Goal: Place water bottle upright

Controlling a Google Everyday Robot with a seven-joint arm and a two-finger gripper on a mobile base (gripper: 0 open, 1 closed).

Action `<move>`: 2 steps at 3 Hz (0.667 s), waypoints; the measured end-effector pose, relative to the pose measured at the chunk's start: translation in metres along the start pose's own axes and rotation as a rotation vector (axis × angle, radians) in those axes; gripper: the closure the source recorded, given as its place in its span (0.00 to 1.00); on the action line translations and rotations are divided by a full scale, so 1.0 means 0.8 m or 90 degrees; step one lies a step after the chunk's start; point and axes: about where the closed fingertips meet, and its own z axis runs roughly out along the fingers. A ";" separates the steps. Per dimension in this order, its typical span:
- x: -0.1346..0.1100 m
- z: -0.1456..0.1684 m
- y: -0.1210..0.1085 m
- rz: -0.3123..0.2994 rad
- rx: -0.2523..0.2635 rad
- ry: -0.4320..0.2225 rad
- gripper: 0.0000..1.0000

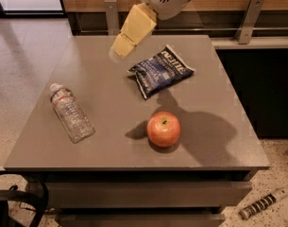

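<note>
The water bottle [71,112] lies on its side on the left part of the grey table [110,79], its white cap pointing to the far left. It is clear, ribbed, with a red-edged label band near the neck. My gripper [122,47], with cream-coloured fingers, hangs above the far middle of the table, up and to the right of the bottle and well apart from it. It holds nothing that I can see.
A dark blue chip bag [160,70] lies right of the gripper. A red apple [163,128] stands near the table's front. A railing [249,13] runs behind the table. A striped object [264,204] lies on the floor at the lower right.
</note>
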 end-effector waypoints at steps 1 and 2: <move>0.000 0.000 0.000 0.000 0.000 0.000 0.00; -0.003 0.015 0.001 0.008 -0.006 0.018 0.00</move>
